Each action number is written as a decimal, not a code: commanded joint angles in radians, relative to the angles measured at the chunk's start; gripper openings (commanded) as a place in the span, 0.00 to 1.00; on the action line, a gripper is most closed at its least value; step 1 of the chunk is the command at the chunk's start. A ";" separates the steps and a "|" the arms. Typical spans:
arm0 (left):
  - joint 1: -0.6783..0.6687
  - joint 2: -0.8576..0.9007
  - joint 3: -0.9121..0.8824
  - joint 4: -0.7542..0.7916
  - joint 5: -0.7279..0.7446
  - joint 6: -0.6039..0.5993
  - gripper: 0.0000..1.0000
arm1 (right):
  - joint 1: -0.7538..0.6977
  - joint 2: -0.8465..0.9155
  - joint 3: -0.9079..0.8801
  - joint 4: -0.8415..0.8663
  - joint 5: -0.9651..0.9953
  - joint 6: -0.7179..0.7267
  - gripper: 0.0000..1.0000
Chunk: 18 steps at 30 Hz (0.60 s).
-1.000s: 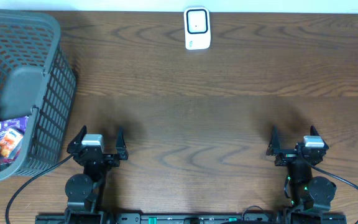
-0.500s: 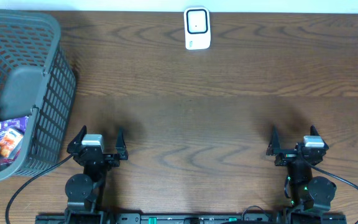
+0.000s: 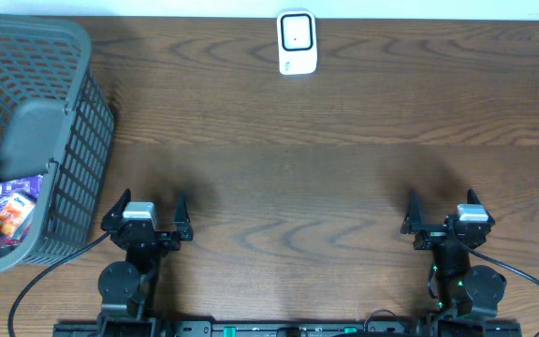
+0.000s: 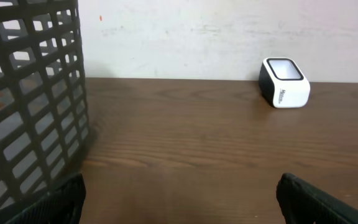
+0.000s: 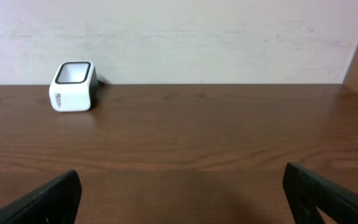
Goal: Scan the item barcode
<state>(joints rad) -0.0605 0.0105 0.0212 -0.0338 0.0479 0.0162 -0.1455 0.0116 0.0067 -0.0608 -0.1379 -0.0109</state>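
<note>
A white barcode scanner (image 3: 297, 42) with a dark-framed window stands at the table's far edge, also seen as a scanner (image 4: 284, 83) in the left wrist view and a scanner (image 5: 73, 86) in the right wrist view. Packaged items (image 3: 0, 208) lie in the grey basket (image 3: 73, 140) at the left. My left gripper (image 3: 148, 208) is held open near the front edge, just right of the basket, nothing between its fingers (image 4: 51, 202). My right gripper (image 3: 443, 208) is open at the front right, empty too, its fingers (image 5: 328, 196) wide apart.
The grey mesh basket wall (image 4: 30, 93) stands close on the left of my left gripper. A pale wall (image 5: 185, 37) runs behind the table's far edge. Dark wooden tabletop (image 3: 288, 168) spreads between grippers and scanner.
</note>
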 commanded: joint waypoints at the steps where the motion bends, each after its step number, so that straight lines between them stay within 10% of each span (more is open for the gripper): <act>1: -0.001 -0.006 -0.016 -0.028 0.109 -0.203 0.98 | -0.013 -0.005 0.000 -0.003 -0.003 0.010 0.99; 5: -0.009 -0.006 -0.016 -0.010 0.288 -0.567 0.98 | -0.013 -0.005 0.000 -0.003 -0.003 0.010 0.99; 18: -0.008 -0.005 0.040 0.489 0.202 -0.575 0.98 | -0.013 -0.005 0.000 -0.004 -0.003 0.010 0.99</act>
<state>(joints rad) -0.0673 0.0093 0.0132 0.4217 0.3286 -0.5350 -0.1455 0.0120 0.0067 -0.0608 -0.1379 -0.0109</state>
